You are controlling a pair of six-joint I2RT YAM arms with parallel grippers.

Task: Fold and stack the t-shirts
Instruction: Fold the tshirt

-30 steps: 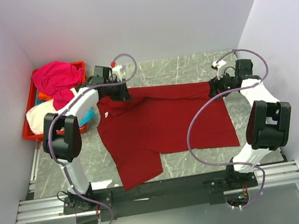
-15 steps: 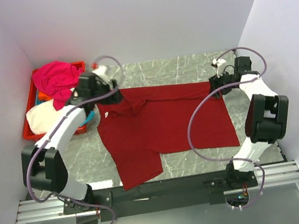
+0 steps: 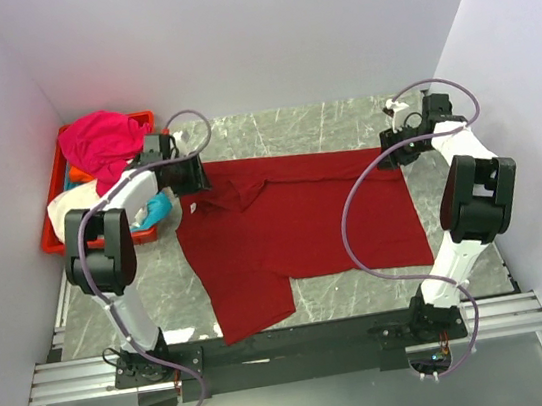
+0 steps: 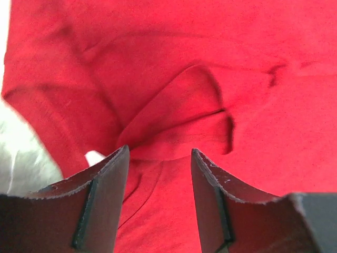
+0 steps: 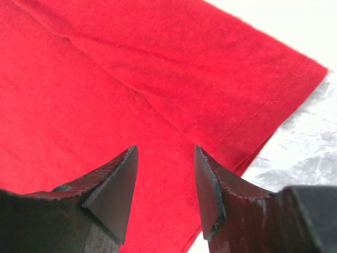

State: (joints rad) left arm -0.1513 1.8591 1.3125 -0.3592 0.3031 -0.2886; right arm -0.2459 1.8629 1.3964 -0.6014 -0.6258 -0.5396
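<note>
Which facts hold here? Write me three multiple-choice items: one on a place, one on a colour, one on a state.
1. The red crate stands at: A the far left corner of the table; B its near right corner; C between the arm bases.
2. The t-shirt spread flat is: A cyan; B orange; C dark red.
3. The left gripper is: A shut on the shirt; B open; C out of view.
Answers: 1 A, the top view shows it there; 2 C, every view shows dark red cloth; 3 B, the left wrist view shows cloth through the gap between its fingers.
</note>
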